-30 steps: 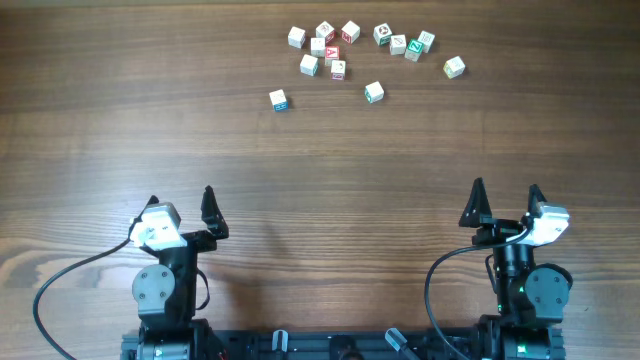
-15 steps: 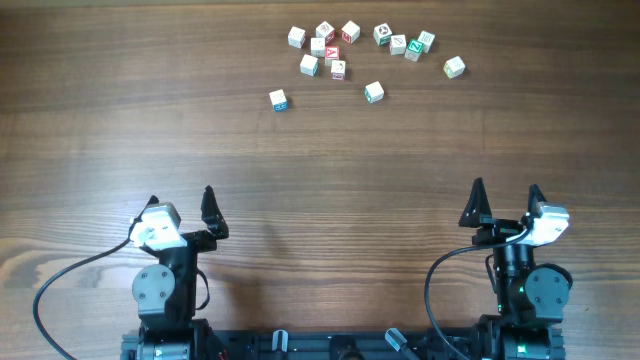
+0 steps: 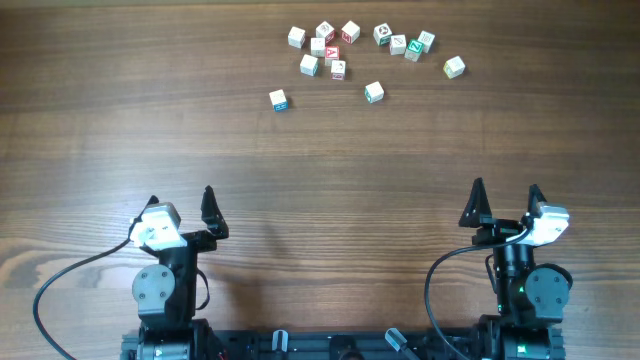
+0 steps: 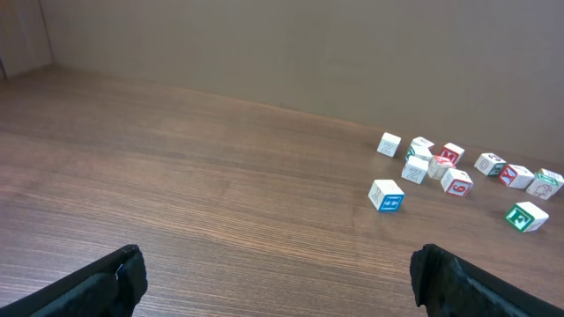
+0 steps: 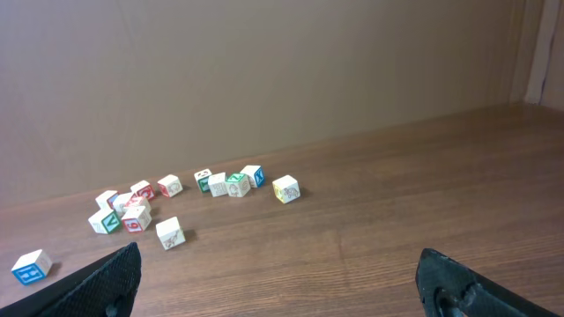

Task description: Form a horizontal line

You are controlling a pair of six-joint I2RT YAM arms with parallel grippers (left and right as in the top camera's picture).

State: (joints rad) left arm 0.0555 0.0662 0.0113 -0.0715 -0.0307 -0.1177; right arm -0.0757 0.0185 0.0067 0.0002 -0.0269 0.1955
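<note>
The row of touching letter cubes (image 3: 406, 44) lies beyond and right of the lone blue cube (image 3: 278, 99) on the counter (image 3: 320, 180), red-lettered cubes (image 3: 331, 52) loose between them, while the left claw (image 3: 180, 196) and right claw (image 3: 505, 186) gape wide, well short of that cube

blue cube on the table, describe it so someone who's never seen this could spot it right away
On the far side of the wooden table lies a scatter of small letter cubes. The blue-marked cube sits by itself at the scatter's near-left corner, touching nothing. Its blue-framed face sets it apart from the nearest cubes, which are whitish or red-marked.
</note>
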